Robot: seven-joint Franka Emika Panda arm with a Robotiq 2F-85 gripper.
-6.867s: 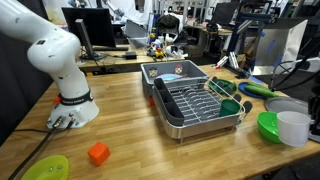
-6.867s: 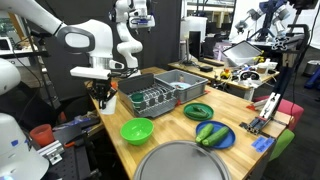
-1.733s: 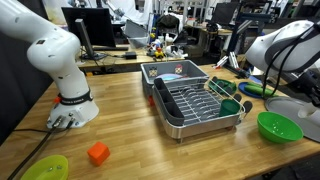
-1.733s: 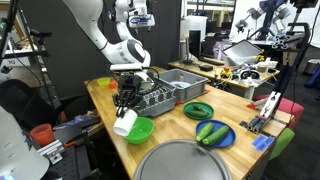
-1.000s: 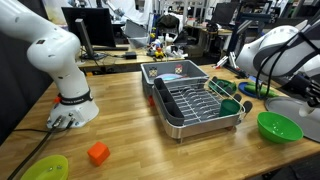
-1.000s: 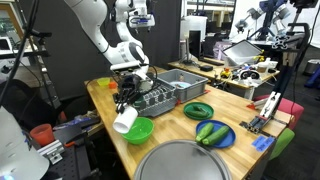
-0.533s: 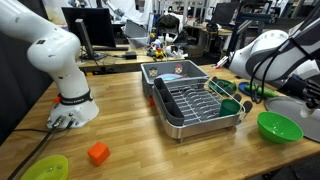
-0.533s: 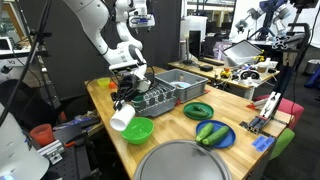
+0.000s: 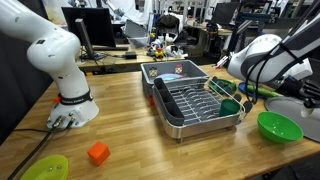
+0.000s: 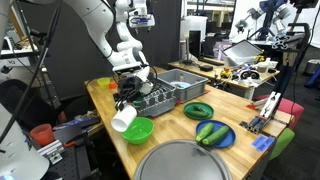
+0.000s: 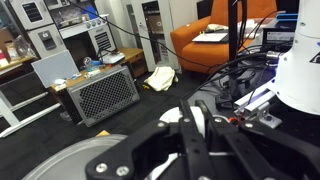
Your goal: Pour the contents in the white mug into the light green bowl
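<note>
In an exterior view my gripper [image 10: 124, 107] is shut on the white mug [image 10: 124, 120]. The mug is tilted steeply, mouth down, just above the near-left rim of the light green bowl [image 10: 139, 130]. That bowl also shows at the table's edge [image 9: 280, 127], below my arm, and the mug is hidden there. In the wrist view the gripper [image 11: 199, 110] has its black fingers clamped on the mug's white wall [image 11: 199, 125]. The contents cannot be made out in any view.
A metal dish rack [image 9: 195, 102] [image 10: 160, 95] holds a dark green cup [image 9: 230, 105]. An orange block [image 9: 98, 153] and a yellow-green dish [image 9: 45, 168] lie near the table's front. A green plate [image 10: 197, 110], a blue plate [image 10: 213, 133] and a large metal pan [image 10: 185, 160] are nearby.
My arm has swung a little sideways over the last second. The mug stays tilted in the shut gripper above the bowl's rim, shifted only slightly.
</note>
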